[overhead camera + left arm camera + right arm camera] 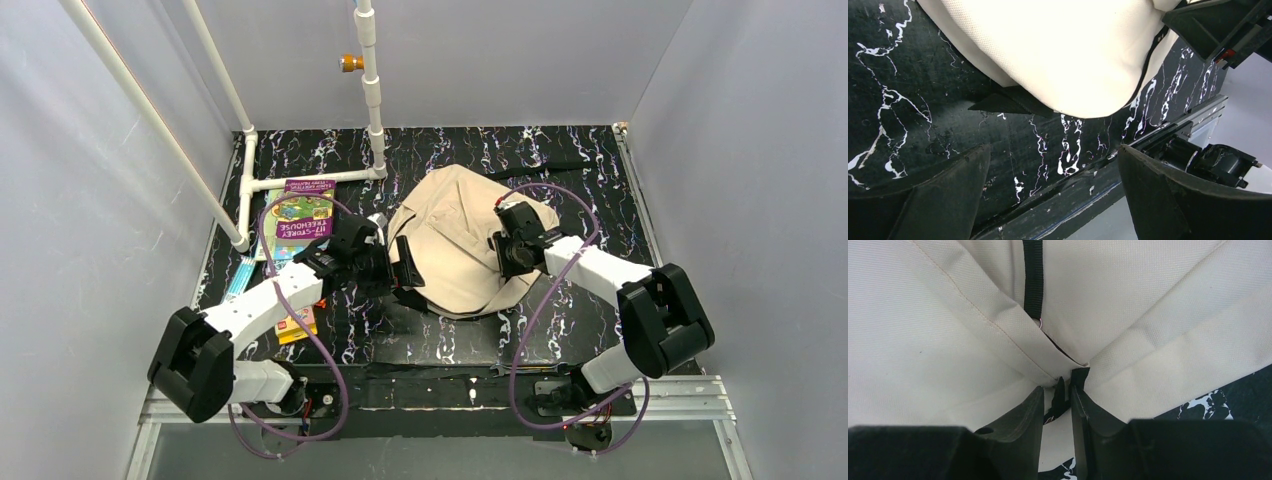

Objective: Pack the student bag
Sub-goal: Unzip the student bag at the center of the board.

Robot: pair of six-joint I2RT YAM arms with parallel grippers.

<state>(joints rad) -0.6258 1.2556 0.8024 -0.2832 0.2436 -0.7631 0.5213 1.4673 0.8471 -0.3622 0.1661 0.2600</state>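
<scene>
The student bag [455, 235], beige fabric with black trim, lies flat in the middle of the black marbled table [580, 160]. My left gripper [402, 264] hovers at the bag's near left edge, wide open and empty. In the left wrist view this left gripper [1054, 150] frames bare table, with the bag's rounded edge [1063, 50] and a black strap [1013, 102] just beyond. My right gripper [503, 258] rests on the bag's right side. In the right wrist view this right gripper [1064, 390] is slightly open, with a thin black zip tab [1062, 399] loose between its fingers against the bag [948, 340].
A purple and green book [300, 215] lies left of the bag, another book [295, 325] sits partly under my left arm, and a light blue item [238, 278] lies beside them. White pipes [372, 100] stand at the back left. The table's near edge [1148, 145] runs close to my left gripper.
</scene>
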